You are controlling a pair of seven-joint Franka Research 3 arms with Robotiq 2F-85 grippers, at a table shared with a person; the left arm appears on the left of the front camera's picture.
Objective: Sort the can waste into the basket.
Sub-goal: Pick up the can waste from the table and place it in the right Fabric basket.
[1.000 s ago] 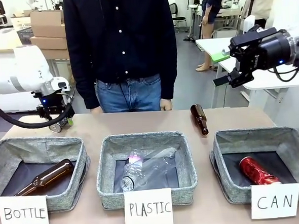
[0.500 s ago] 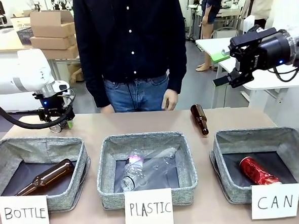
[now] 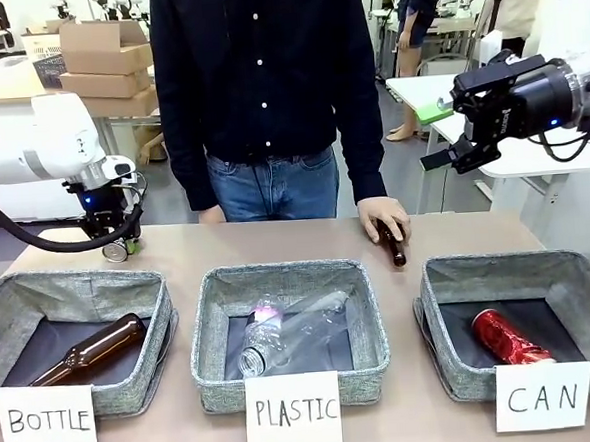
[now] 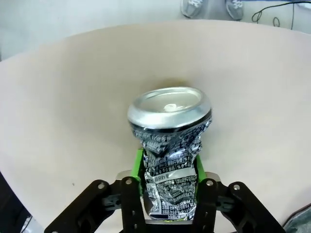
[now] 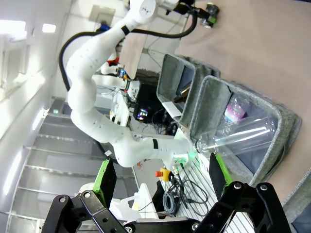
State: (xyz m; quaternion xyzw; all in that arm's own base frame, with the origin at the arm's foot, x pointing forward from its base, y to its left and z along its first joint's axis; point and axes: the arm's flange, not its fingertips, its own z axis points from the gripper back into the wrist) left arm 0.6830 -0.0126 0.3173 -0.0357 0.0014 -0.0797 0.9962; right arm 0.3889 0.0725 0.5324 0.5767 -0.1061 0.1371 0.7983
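Progress stands at about the halfway mark, judging from how the items lie. The red can (image 3: 509,336) lies on its side inside the basket (image 3: 432,298) labelled CAN, at the near right corner of the surface (image 3: 276,244). The dark can (image 4: 170,145), crumpled and with a silver top, is outside that basket. The left gripper (image 4: 169,167) is clamped on its body, one green pad on each side, at the far left corner of the surface. This can still rests on the surface. The right gripper (image 3: 442,159) hangs beyond the far right corner, jaws spread and holding nothing. The remaining work is judged to be one transfer: carry the dark can across the full width of the surface, past the BOTTLE basket (image 3: 9,299) and the PLASTIC basket (image 3: 206,317), and release it over the CAN basket. A person's hand (image 3: 383,216) rests on a brown bottle (image 3: 397,252) at the far edge, just beyond the CAN basket. This bottle is not can waste, but it lies near the likely transfer path.
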